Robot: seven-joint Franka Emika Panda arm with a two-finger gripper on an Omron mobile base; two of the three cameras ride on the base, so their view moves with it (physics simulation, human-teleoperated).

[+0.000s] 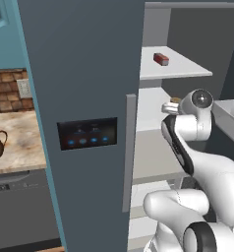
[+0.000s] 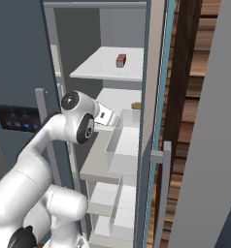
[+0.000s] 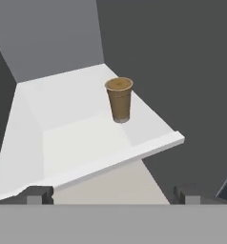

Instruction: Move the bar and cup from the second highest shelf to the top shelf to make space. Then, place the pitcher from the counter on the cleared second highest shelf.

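End effector (image 3: pixel 113 194) spread wide, cup (image 3: pixel 119 99) upright ahead, apart, on shelf (image 3: pixel 77 124)

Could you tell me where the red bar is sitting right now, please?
The bar lies alone on the top shelf inside the tall grey cabinet, one level above the cup, which stands on the second highest shelf.
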